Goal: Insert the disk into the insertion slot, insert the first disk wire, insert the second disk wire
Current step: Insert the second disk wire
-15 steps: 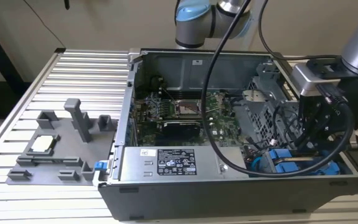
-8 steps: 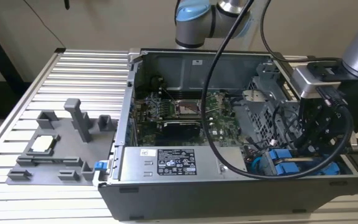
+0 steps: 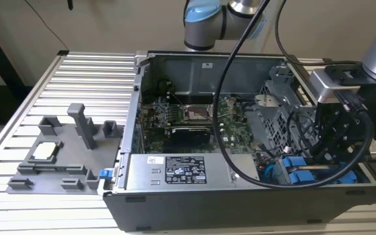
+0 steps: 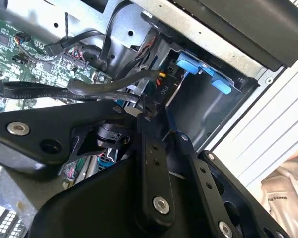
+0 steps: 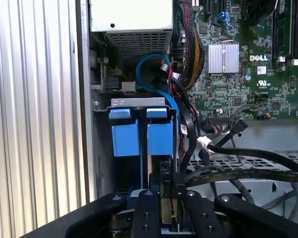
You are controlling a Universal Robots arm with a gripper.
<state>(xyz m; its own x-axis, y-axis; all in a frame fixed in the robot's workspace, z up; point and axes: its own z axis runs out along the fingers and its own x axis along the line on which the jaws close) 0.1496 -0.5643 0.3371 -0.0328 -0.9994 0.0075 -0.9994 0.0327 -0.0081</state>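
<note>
An open black computer case (image 3: 253, 122) lies on a ribbed metal table (image 3: 77, 88), and the robot arm reaches down into the case's front corner on the exterior view's right. There, two bright blue carrier frames sit side by side in the grey drive cage. The disk (image 5: 160, 136) appears fully seated in the insertion slot (image 5: 139, 103), its blue frame (image 3: 299, 169) next to the other blue-framed drive (image 5: 124, 136), so the first step looks done.

The gripper (image 5: 170, 218) hangs just beside the drives, its black fingers (image 4: 149, 148) pressed close on a black wire connector (image 4: 156, 94) at the end of a flat cable. The connector is near the drive's rear, though whether it is plugged in is hard to judge because the fingers block it. A second dark cable (image 5: 248, 171) lies loose across the perforated grey cage (image 5: 248, 161). The wire steps seem unfinished, with one wire in hand.
</note>
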